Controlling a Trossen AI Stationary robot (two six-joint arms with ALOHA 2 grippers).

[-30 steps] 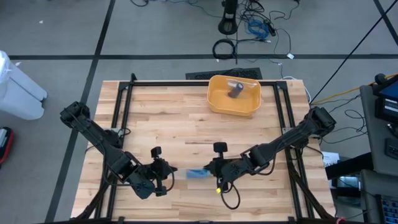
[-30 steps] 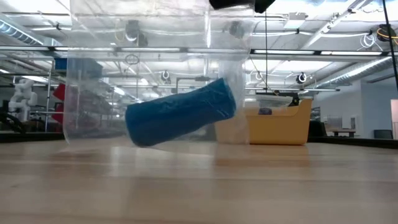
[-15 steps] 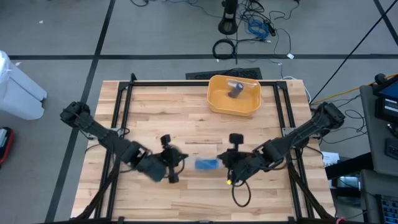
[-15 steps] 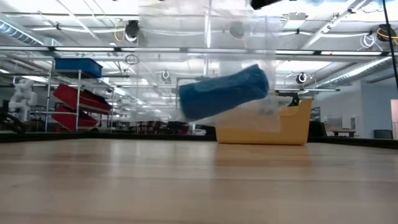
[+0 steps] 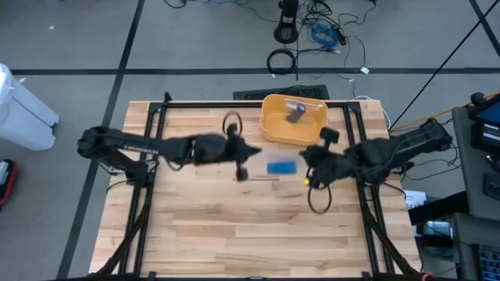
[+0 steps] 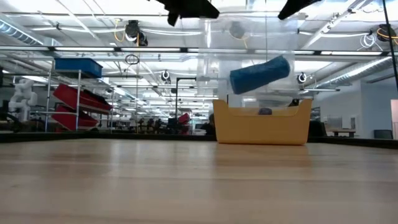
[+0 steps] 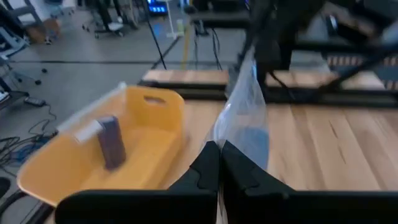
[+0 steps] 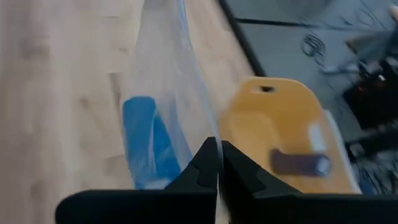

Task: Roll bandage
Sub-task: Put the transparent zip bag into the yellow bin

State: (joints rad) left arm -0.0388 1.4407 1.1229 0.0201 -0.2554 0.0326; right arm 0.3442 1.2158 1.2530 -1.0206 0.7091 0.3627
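Looking across the pale wooden slatted table (image 5: 234, 226), we see its near half bare, with the yellow plastic bin (image 5: 294, 120) at the far edge. Between our arms hangs a clear plastic bag (image 6: 249, 68), the left gripper (image 7: 217, 163) and right gripper (image 8: 217, 163) each pinched tight on one edge. Inside, the blue rolled bandage (image 6: 259, 74) floats above the tabletop just before the bin, long axis left-right, slightly tilted.

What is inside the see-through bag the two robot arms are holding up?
A blue bandage roll sits inside the clear bag, lying tilted. Nothing else shows in it. Both grippers, left and right, pinch the bag's edges.
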